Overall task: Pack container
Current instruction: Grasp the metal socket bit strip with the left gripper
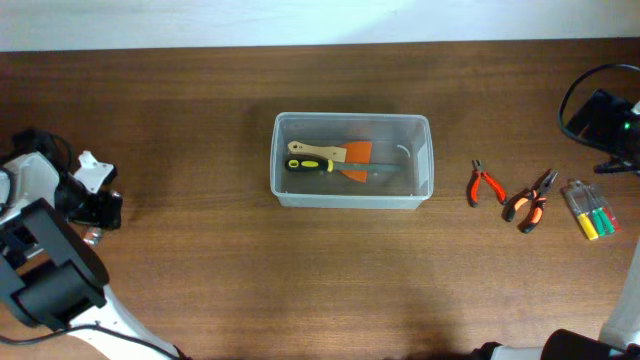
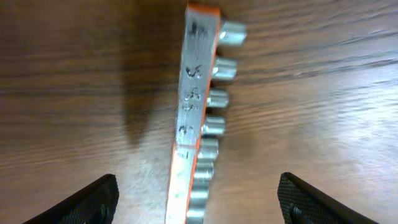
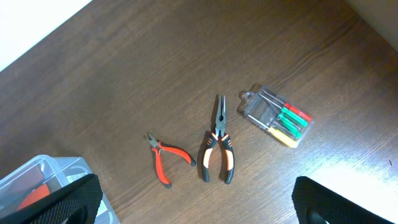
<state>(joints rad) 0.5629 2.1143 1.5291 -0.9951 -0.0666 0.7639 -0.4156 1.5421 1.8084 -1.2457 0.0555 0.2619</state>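
1. The left jaws are spread wide, with one black finger [image 2: 93, 202] at each lower corner of the left wrist view, and they grip nothing
2. Between them, touching neither finger, a socket rail [image 2: 196, 118] lies on the surface [image 2: 74, 93] and runs away from the camera; it is a grey strip with an orange edge, and a row of metal sockets sticks out on its right side
3. Dark marks run along the strip's grey face, too blurred to read
4. The right jaws are also wide apart and empty, hanging above the right end of the surface
5. Under them lie small red pliers [image 3: 166, 158], orange-and-black long-nose pliers [image 3: 216, 149] just beside them, and a clear pack of screwdrivers [image 3: 277, 118] with yellow, green and red handles; no print on it can be made out
6. The clear plastic box [image 1: 352, 200] stands at the middle of the surface, well apart from both arms
7. Inside it are a screwdriver [image 1: 310, 165] with a yellow-and-black handle, a wooden-handled tool [image 1: 318, 151] and some orange parts
8. The surface is dark brown wood grain; a pale wall [image 1: 300, 20] runs along its far edge, and a black cable [image 1: 572, 95] loops at the far right corner
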